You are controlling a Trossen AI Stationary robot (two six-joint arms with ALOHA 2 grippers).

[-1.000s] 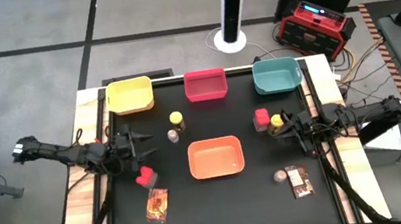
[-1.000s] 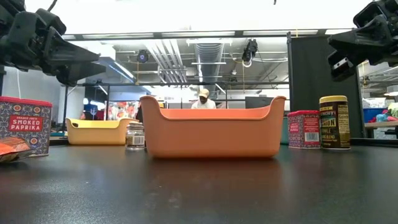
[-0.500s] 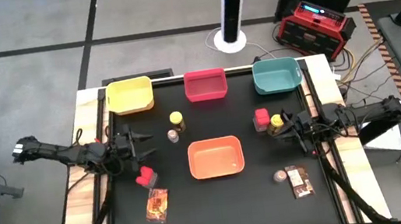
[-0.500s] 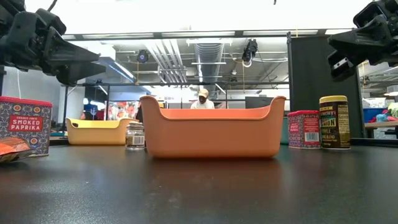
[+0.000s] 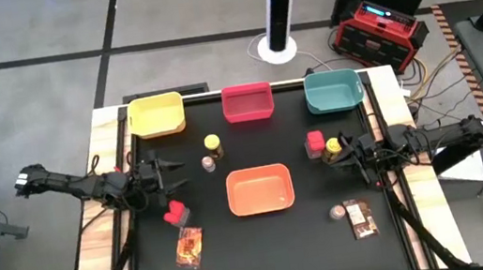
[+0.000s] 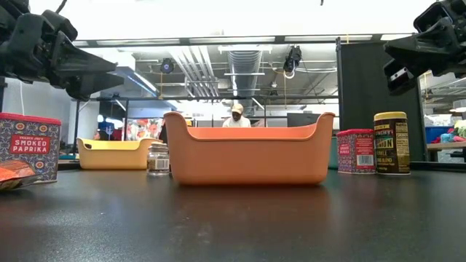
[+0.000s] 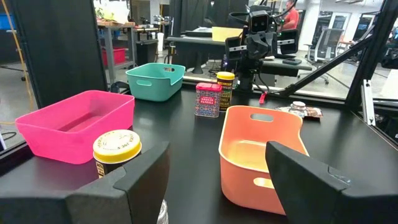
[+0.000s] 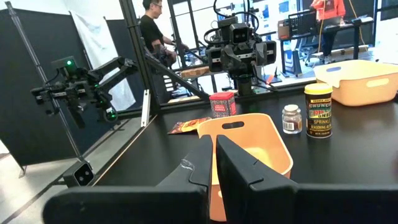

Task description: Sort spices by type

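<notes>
My left gripper (image 5: 177,174) hovers open and empty at the table's left, with a red tub (image 5: 175,212) and an orange-brown packet (image 5: 188,247) nearer the near edge. A yellow-lidded jar (image 5: 212,144) and a clear shaker (image 5: 208,163) stand on its far-right side. My right gripper (image 5: 340,155) hovers shut and empty at the table's right, beside a red tub (image 5: 315,142) and a yellow-lidded jar (image 5: 332,148). A shaker (image 5: 337,211) and a packet (image 5: 360,218) lie near the near right. In the left wrist view the fingers stand wide apart (image 7: 217,186); in the right wrist view they meet (image 8: 214,163).
A yellow tray (image 5: 155,115), a red tray (image 5: 247,103) and a teal tray (image 5: 332,91) stand along the far edge. An orange tray (image 5: 260,190) sits mid-table between the arms. People show in the room beyond the table.
</notes>
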